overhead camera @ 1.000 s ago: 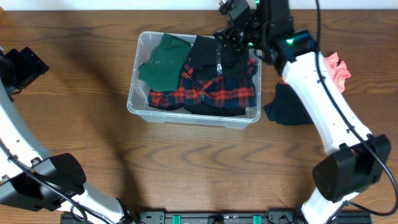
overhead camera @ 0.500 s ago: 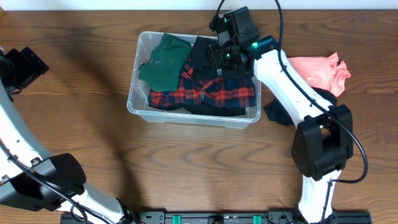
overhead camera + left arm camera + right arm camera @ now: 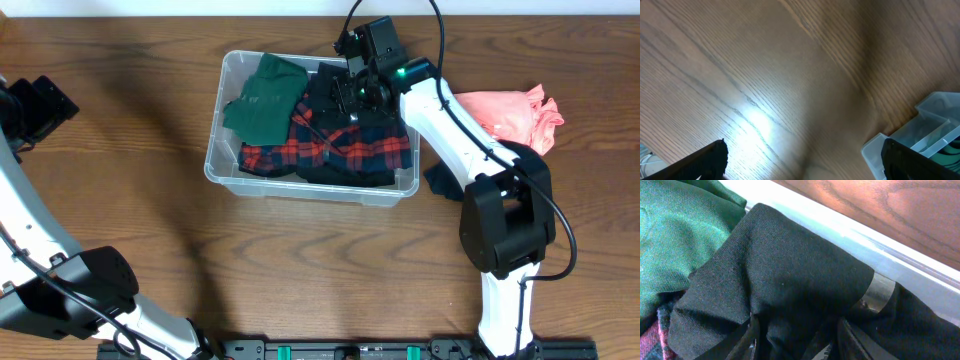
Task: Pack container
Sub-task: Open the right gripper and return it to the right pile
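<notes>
- Brown wooden table (image 3: 120, 220), filling the overhead view.
- Clear plastic container (image 3: 310, 191), at the upper middle of the table, packed with clothes.
- Red-and-navy plaid garment (image 3: 350, 150), across the container's near and right parts.
- Green garment (image 3: 262, 100), in the container's far left part.
- Pink garment (image 3: 510, 112), on the table right of the container (outside it).
- Black garment (image 3: 790, 280), along the container's far wall, beside the green garment.
- Dark navy garment (image 3: 445, 178), on the table just beside the container's right wall.
- Right end effector (image 3: 352, 92), down inside the container, partly open around a fold of the black garment.
- Left end effector (image 3: 805, 157), fingers spread wide, holding nothing, over bare table well left of the container.
</notes>
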You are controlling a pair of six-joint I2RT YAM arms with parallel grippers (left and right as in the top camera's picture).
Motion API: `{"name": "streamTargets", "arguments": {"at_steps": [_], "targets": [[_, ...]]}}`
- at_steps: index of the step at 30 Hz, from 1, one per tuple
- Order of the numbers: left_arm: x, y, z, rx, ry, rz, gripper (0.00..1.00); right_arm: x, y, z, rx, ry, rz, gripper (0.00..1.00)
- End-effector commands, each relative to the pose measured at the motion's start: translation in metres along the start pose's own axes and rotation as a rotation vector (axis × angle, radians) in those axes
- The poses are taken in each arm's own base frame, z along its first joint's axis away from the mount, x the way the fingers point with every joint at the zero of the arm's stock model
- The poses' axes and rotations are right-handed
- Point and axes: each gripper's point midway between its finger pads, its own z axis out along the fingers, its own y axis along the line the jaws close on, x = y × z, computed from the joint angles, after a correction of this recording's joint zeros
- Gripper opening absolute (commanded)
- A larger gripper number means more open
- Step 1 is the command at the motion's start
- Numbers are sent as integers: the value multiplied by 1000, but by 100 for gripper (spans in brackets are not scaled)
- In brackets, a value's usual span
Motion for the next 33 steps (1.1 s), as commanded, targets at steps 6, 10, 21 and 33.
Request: {"name": "streamTargets", "arguments": {"at_steps": [6, 10, 21, 33], "targets": [[1, 1, 2, -4, 8, -12, 98, 8, -2, 12, -10, 28, 26, 58], [1, 1, 2, -4, 8, -12, 98, -28, 3, -30, -15, -83, 11, 58], [1, 1, 2, -4, 8, -12, 98, -91, -23, -197, 68, -386, -58, 99], [1, 1, 2, -4, 8, -12, 98, 7, -180, -291, 332, -226, 367, 96]]}}
